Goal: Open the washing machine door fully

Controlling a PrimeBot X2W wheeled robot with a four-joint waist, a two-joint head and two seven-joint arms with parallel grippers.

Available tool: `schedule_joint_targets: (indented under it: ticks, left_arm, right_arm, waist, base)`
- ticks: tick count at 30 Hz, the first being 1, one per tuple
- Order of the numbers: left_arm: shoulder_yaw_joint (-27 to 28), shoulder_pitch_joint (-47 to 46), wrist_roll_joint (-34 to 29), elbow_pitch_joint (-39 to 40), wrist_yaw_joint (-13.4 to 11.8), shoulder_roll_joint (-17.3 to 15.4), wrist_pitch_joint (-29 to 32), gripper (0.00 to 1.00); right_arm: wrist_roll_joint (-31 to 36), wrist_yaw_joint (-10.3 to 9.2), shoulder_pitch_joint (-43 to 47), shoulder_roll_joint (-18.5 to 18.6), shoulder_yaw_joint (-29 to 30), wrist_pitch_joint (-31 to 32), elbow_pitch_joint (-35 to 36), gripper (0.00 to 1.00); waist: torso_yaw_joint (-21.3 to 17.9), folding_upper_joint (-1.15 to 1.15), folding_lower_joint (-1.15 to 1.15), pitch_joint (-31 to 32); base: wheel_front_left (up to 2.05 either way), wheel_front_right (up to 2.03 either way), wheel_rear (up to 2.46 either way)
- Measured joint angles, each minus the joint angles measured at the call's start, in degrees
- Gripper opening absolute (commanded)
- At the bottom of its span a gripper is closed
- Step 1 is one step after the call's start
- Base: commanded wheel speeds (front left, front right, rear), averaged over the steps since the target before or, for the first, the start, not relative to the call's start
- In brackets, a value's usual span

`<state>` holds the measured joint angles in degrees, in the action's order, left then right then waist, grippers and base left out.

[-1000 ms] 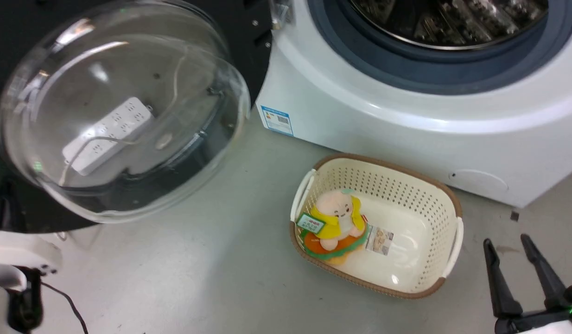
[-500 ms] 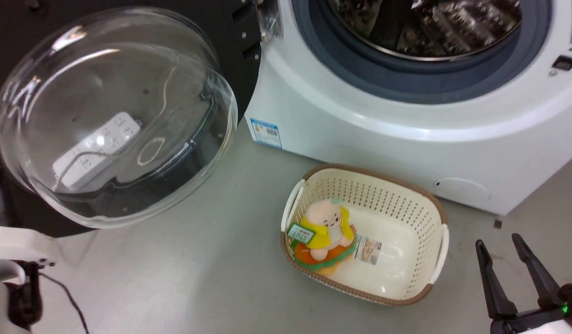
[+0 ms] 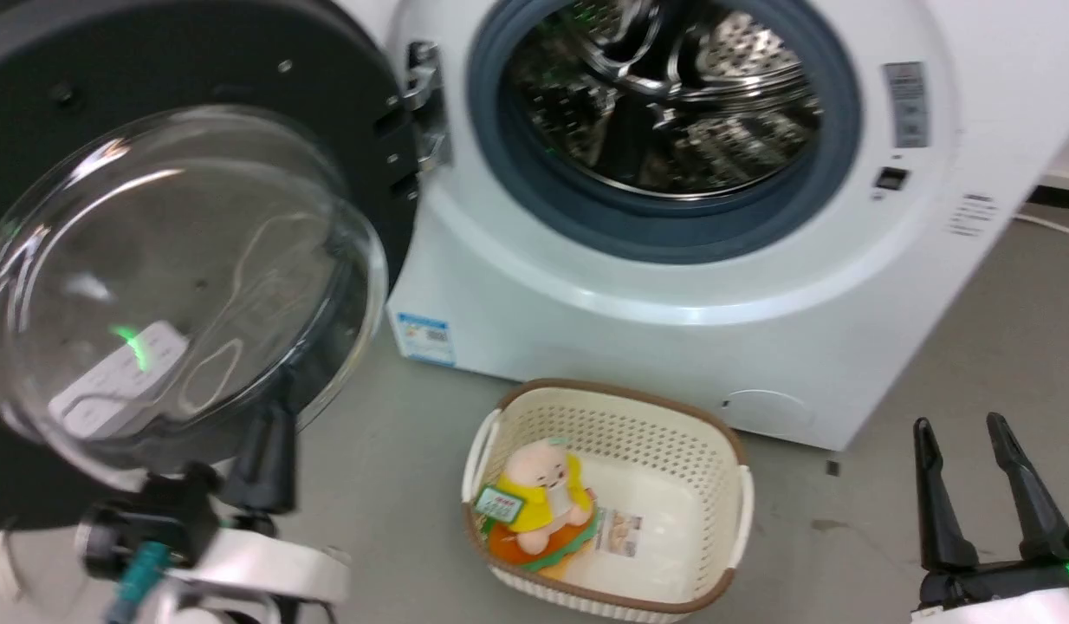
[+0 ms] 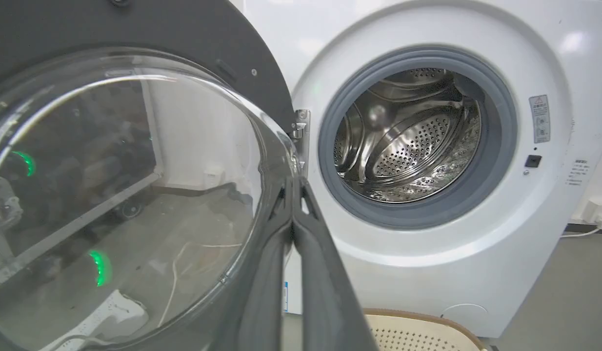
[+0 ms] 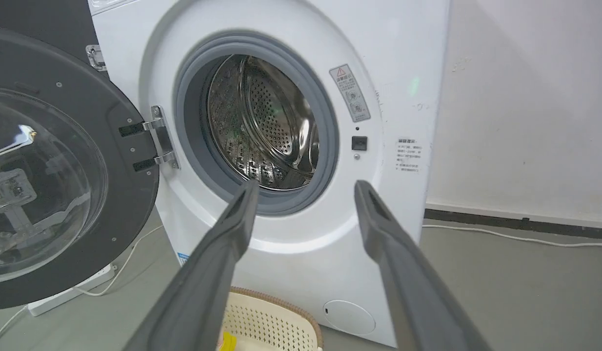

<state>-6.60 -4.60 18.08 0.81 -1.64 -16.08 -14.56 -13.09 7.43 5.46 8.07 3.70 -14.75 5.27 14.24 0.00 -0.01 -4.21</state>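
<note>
The washing machine door stands swung out to the left of the washing machine, hanging on its hinge and leaving the steel drum exposed. The left gripper sits low by the door's glass bowl, its fingers pressed together on nothing; contact with the bowl's rim cannot be told. The right gripper hovers over the floor well right of the door, fingers spread wide and empty. A cream basket holding a plush toy stands on the floor just before the machine.
</note>
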Motion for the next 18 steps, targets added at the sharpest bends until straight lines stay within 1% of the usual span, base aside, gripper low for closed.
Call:
schedule_joint_targets:
  ticks: [2,3,4,5,6,12,14,17,18]
  left_arm:
    - [-2.0,0.9,-0.1,-0.3,0.3,1.5,0.1,0.0]
    - [-3.6,1.6,-0.6,-1.3,0.4,2.6,0.2,0.0]
    - [-3.6,1.6,-0.6,-1.3,0.4,2.6,0.2,0.0]
    - [-4.8,2.3,-1.3,-2.8,0.2,3.3,0.2,0.0]
    - [-4.8,2.3,-1.3,-2.8,0.2,3.3,0.2,0.0]
    - [-6.5,4.7,-2.1,-7.3,-0.5,6.7,-0.1,0.0]
    - [-6.6,4.9,-2.4,-7.7,-0.4,6.9,-0.1,0.0]
    - [-6.1,5.4,-3.3,-7.3,-0.3,8.0,-0.1,0.0]
    - [-6.1,5.6,-4.1,-7.1,-0.2,8.2,-0.1,0.8]
  right_arm:
    - [0.6,0.0,0.0,-0.8,0.1,0.0,0.3,1.0]
    - [1.1,0.01,0.2,-1.2,-0.5,0.0,0.3,1.0]
    - [1.1,0.01,0.2,-1.2,-0.5,0.0,0.3,1.0]
    - [1.6,0.01,0.3,-1.6,-1.1,0.0,0.3,1.0]
    - [1.6,0.01,0.3,-1.6,-1.1,0.0,0.3,1.0]
    - [2.6,0.0,2.2,-3.3,-1.9,0.0,0.1,1.0]
    - [2.6,0.0,2.5,-3.4,-1.9,0.0,-0.1,1.0]
    - [2.6,0.0,2.9,-4.0,-1.9,0.0,-0.7,1.0]
    - [2.6,0.0,2.9,-4.1,-1.9,0.0,-0.9,1.0]
  waist:
    - [-1.5,0.0,0.0,0.8]
    - [-2.9,0.0,0.01,1.5]
    - [-2.9,0.0,0.01,1.5]
    - [-4.3,0.0,0.01,2.1]
    - [-4.3,0.0,0.01,2.1]
    - [-8.3,0.0,0.0,3.8]
    - [-8.8,0.0,0.0,3.9]
    - [-9.8,0.0,0.01,4.1]
    - [-10.0,0.0,0.01,4.1]
  base:
    - [0.0,0.0,0.0]
    - [0.0,0.0,0.0]
    - [0.0,0.0,0.0]
    - [0.0,0.0,0.0]
    - [0.0,0.0,0.0]
    - [0.0,0.0,0.0]
    - [0.0,0.0,0.0]
    - [0.0,0.0,0.0]
    - [0.0,0.0,0.0]
